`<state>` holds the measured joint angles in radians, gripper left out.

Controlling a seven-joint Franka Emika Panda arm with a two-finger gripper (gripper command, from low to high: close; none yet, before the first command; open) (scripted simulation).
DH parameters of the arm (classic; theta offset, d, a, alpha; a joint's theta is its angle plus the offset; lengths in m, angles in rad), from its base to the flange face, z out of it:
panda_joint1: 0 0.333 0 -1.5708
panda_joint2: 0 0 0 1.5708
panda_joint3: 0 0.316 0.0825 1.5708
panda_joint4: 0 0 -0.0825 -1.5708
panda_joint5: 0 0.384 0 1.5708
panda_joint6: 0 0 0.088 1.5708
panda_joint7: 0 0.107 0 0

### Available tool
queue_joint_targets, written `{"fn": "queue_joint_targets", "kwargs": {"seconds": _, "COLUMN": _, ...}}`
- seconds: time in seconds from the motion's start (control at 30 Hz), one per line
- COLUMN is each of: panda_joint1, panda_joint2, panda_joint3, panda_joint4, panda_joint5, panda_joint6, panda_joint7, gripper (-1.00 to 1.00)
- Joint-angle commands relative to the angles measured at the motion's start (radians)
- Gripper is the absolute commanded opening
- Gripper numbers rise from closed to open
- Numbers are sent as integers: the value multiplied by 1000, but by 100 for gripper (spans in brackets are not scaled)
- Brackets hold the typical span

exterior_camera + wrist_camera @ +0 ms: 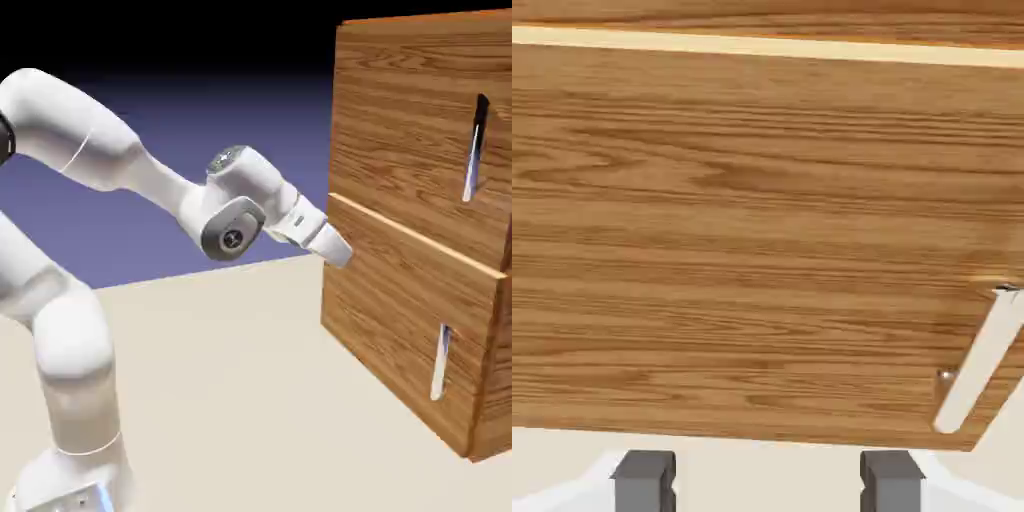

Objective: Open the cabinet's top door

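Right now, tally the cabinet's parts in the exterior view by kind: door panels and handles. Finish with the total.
Door panels: 2, the top door and the lower door
Handles: 2, the top handle and the lower handle
Total: 4

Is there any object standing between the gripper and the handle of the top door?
Nothing visible stands between the gripper and the top door's handle; the handle sits higher, on the upper panel.
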<state>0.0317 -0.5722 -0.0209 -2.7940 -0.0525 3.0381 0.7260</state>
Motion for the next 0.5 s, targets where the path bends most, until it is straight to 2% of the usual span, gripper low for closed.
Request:
{"fn": "queue_joint_targets", "kwargs": {"seconds": 0.0, "panda_joint1": 16, "panda_joint2": -2, "panda_joint3": -17, "panda_joint4": 13, "panda_joint5": -44, "panda_joint6": 1, "panda_joint7": -12, "gripper": 0}}
{"fn": "queue_joint_targets", "kwargs": {"seconds": 0.47, "panda_joint1": 245, "panda_joint2": -28, "panda_joint3": -260, "panda_joint4": 199, "panda_joint5": -652, "panda_joint6": 14, "panda_joint7": -186, "gripper": 0}}
